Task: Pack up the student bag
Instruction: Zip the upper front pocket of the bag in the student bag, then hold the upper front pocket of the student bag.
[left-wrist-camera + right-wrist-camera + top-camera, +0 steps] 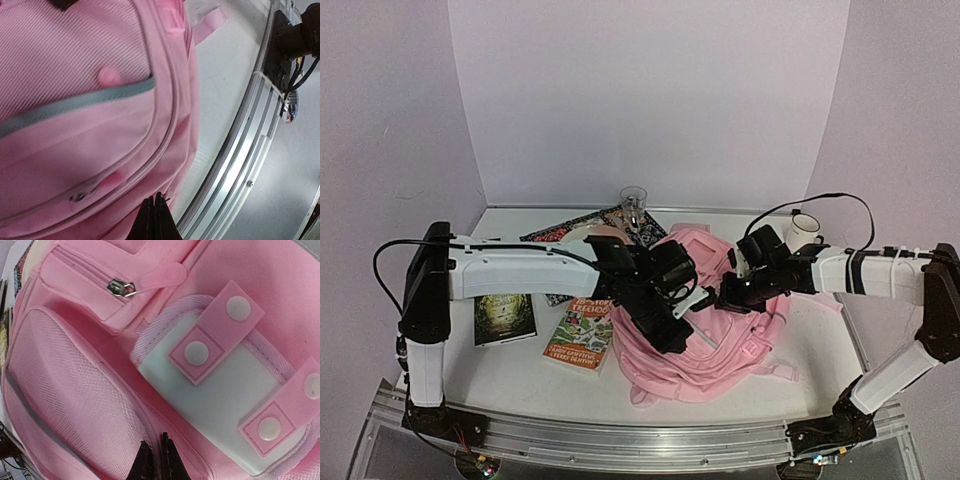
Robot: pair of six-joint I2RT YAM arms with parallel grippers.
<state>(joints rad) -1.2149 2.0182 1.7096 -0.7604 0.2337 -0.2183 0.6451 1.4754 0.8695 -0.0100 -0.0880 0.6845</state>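
Overhead: the pink student bag [720, 350] lies centre-right on the tabletop [510, 385], with the left hand [677, 343] and right hand [723, 300] over it.
Left wrist: its fingers [147, 222] are pressed together at bottom centre, over bag fabric.
Right wrist: its fingers [145, 462] are nearly together, below the bag's white patch [220, 390].

Top camera looks down from behind; wrist cameras closely face the student bag [740, 345].

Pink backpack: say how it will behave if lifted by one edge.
The pink backpack lies slumped and creased, so it will likely sag, not lift flat. Its loose strap may trail and drag. The ribbed fabric probably grips well.
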